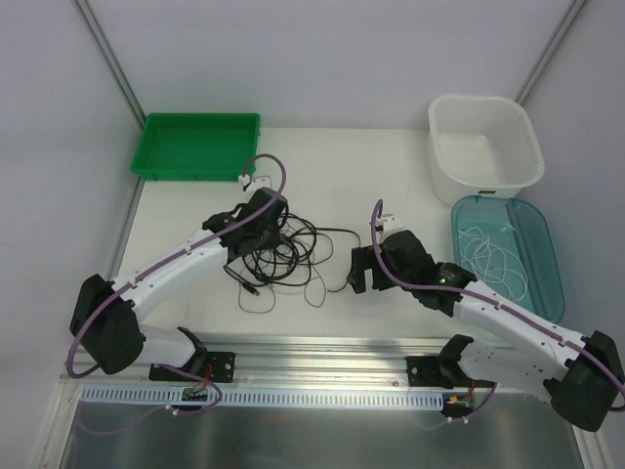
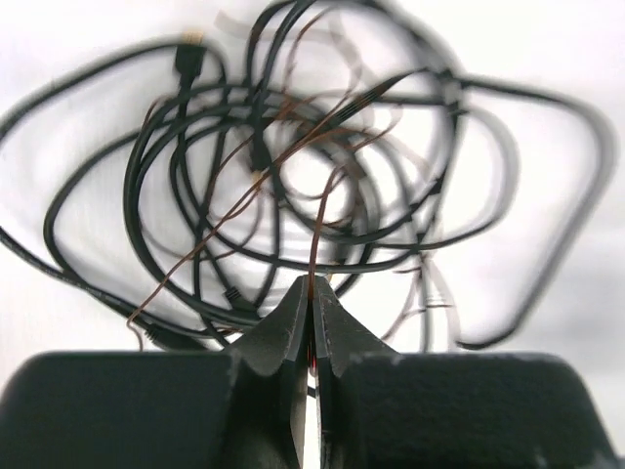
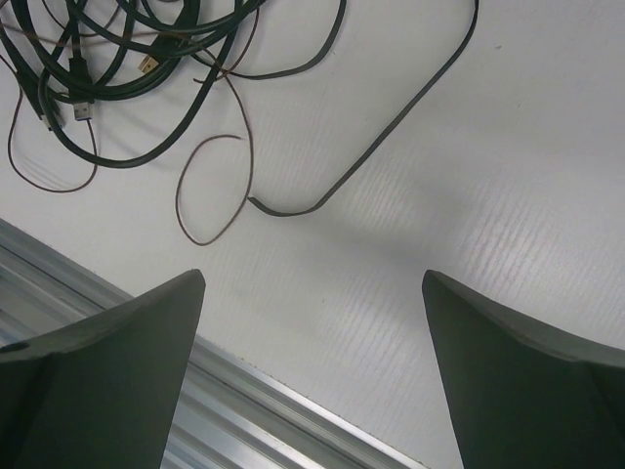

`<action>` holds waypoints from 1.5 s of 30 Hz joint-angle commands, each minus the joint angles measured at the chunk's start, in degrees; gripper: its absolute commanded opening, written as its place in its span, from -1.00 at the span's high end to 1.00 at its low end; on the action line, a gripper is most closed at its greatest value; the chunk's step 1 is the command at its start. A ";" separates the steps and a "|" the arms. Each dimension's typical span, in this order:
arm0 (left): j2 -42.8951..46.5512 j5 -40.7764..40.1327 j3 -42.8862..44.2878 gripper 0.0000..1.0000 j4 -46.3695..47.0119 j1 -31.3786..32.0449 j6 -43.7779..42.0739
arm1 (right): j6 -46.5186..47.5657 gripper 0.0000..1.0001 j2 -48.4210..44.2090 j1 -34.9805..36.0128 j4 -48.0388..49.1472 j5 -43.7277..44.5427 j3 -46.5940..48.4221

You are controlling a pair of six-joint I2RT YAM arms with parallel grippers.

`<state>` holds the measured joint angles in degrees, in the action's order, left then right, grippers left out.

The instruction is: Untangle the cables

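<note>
Cables (image 1: 278,256) lie tangled at table (image 1: 391,181) centre, left jaws clamped on one thin brown strand (image 2: 313,249) at the tangle's 11 o'clock edge, right jaws wide apart over the table at its 3 o'clock side.

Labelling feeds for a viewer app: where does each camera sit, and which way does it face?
Top external: above and behind, looking down on table, cable tangle, left arm and right arm.
Left wrist: on the left arm, looking along left fingers shut on the tangle's thin brown wire.
Right wrist: on the right arm, facing down past open right fingers at the tangle's edge.
Shared: all show the tangle.
</note>
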<state>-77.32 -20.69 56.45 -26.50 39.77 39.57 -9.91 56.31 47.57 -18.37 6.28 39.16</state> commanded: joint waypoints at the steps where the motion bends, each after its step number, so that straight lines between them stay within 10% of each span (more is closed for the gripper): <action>1: 4.45 1.53 8.75 1.00 -4.50 0.22 -7.74 | -0.72 -0.97 -1.12 0.42 1.58 1.54 0.13; 13: 10.08 -3.57 42.31 1.00 -16.12 0.13 -26.82 | -1.07 -0.97 -0.50 0.33 2.37 1.54 -0.05; 27: 9.91 -6.73 57.71 1.00 -16.13 0.13 -34.47 | -2.21 -0.98 0.90 0.59 3.78 0.75 0.04; 45: 0.25 -9.02 47.44 1.00 -10.42 -12.68 -32.89 | -1.95 -0.94 1.17 1.47 3.52 0.05 -1.54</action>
<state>-76.90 -30.02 103.13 -41.89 29.50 5.67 -11.35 57.82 48.64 -16.36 6.79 38.11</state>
